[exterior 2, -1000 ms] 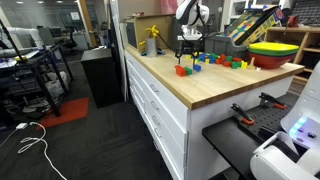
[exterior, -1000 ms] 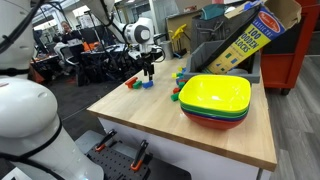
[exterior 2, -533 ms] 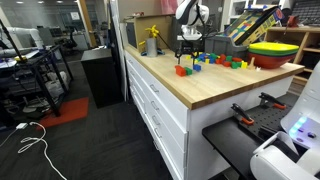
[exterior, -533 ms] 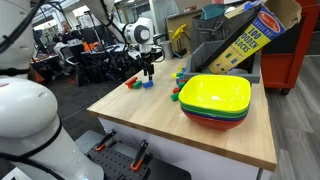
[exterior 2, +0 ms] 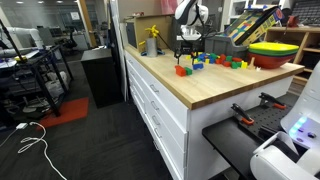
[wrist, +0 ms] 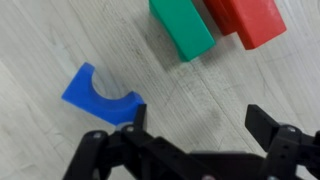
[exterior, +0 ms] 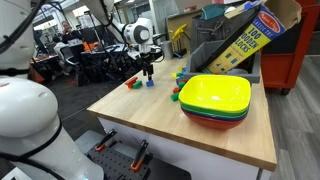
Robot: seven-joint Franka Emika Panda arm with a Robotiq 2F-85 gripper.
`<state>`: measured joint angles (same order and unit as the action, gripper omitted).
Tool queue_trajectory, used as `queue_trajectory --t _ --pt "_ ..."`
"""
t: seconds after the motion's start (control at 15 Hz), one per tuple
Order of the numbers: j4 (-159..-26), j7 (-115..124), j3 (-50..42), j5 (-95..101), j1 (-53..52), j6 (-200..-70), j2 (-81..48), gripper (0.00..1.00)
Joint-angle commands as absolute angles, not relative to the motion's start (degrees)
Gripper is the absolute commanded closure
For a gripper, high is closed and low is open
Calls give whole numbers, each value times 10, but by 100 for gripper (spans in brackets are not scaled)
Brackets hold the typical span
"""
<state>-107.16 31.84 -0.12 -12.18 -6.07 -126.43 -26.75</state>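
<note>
My gripper (wrist: 197,118) is open and empty, pointing down just above the wooden tabletop (wrist: 60,40). In the wrist view a blue arch-shaped block (wrist: 97,92) lies right beside one fingertip (wrist: 135,117). A green block (wrist: 181,27) and a red block (wrist: 245,20) lie side by side further off. In both exterior views the gripper (exterior: 148,70) (exterior 2: 187,52) hangs over the far corner of the table beside small coloured blocks (exterior: 138,83) (exterior 2: 183,69).
A stack of yellow, green and red bowls (exterior: 214,100) (exterior 2: 272,52) sits near the edge of the table. More loose blocks (exterior: 180,78) (exterior 2: 225,62) lie between the bowls and the gripper. A cardboard block box (exterior: 250,38) leans behind.
</note>
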Motion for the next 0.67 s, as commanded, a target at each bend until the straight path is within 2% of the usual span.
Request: queue_trajectory --t 0.0,0.6 --pt "-1066 322 3 -136 -64 -1266 -274 0" --pt "-1070 324 -17 -118 -61 -1263 -264 0"
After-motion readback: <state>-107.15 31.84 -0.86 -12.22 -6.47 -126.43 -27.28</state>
